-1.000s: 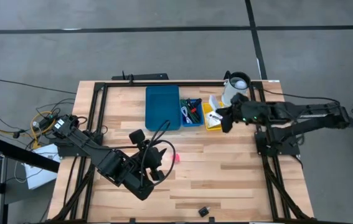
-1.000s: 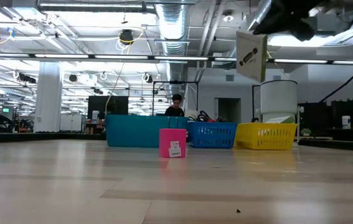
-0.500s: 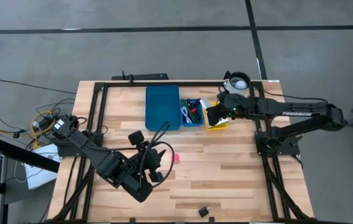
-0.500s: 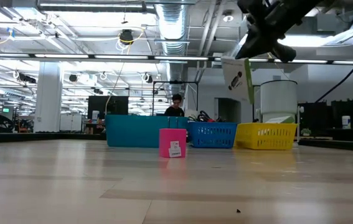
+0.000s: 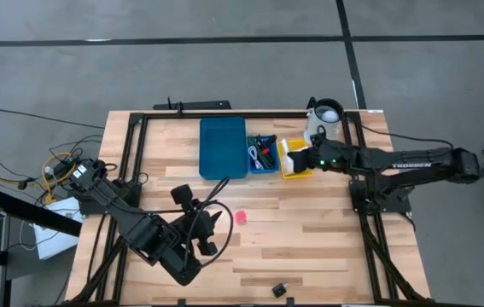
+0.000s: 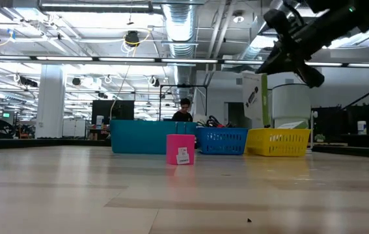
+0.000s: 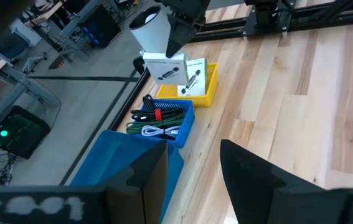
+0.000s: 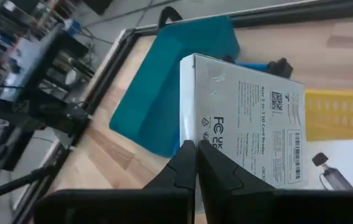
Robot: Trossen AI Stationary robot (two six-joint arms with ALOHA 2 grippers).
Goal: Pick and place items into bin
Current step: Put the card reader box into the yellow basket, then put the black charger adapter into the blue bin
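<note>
My right gripper (image 5: 308, 159) is over the yellow basket (image 5: 294, 168) at the table's far side, shut on a white printed card box (image 6: 254, 99), also seen in the right wrist view as the box (image 8: 251, 130). My left gripper (image 5: 210, 232) hovers open (image 7: 192, 165) over the middle of the table. It stands left of the tiny pink-red piece (image 5: 242, 217), which rests on the wood and shows as a pink block (image 6: 181, 149) in the low view. A tiny black block (image 5: 279, 291) lies near the table's near edge. My right gripper pinches the white box between its two fingers near one edge (image 8: 193, 132). The fingers (image 6: 287, 57) come at its upper end from above, slanting. The box hangs upright below them, lifted clear, just above the yellow basket (image 6: 278, 142).
A teal bin (image 5: 223, 147), a blue basket with cables, and the yellow basket stand in a row at the far side. Another white card (image 7: 196, 72) lies in the yellow basket. A white jug (image 5: 325, 115) stands behind it. Bare wood lies in the middle.
The right gripper has come down toward the yellow basket, and the white box has dropped from high above to just over the baskets, turning more edge-on to the low view. The left arm has drawn back slightly toward the near-left, away from the pink piece.
</note>
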